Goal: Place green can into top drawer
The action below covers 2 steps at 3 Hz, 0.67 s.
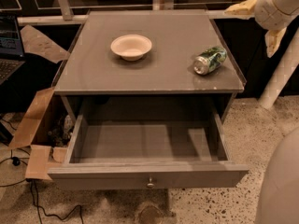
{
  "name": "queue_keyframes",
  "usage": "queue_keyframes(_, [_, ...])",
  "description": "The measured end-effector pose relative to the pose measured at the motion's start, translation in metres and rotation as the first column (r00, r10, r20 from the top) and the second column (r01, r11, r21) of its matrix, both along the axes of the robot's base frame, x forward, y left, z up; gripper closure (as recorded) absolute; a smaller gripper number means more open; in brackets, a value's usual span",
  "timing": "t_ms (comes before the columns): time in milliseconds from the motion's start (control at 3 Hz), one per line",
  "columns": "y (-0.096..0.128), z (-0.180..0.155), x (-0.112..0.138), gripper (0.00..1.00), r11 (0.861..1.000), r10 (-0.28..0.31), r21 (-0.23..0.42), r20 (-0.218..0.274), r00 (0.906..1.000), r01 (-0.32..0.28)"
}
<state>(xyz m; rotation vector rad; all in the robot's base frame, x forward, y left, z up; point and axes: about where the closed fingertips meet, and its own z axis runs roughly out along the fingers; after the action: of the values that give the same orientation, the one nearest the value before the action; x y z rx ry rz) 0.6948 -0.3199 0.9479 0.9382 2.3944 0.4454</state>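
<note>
1. Dim room, speckled floor. Camera view: grey desk [154, 78] w/ the top drawer [140, 177] pulled out below its front edge, inside bare.
2. Green can [210, 60] lies on its side near the desk's right edge, closer to the front right corner, well apart from the bowl [131, 46].
3. Jaws hang past the back right corner, apart from the can and holding nothing; they stand wide open.
4. Risks, imo: can is round and on its side, so a nudge could roll it off the right edge.
5. An off-centre pinch may let it slip, esp. on the dented side; a late release could clip the drawer's front panel.
</note>
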Motion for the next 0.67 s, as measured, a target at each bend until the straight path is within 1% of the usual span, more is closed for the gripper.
queue_keyframes(333, [-0.003, -0.002, -0.001, 0.0, 1.0, -0.004, 0.011, -0.004, 1.0, 0.004])
queue_keyframes(667, [0.009, -0.014, -0.015, 0.0, 0.998, 0.047, 0.041, -0.039, 0.9982, -0.045])
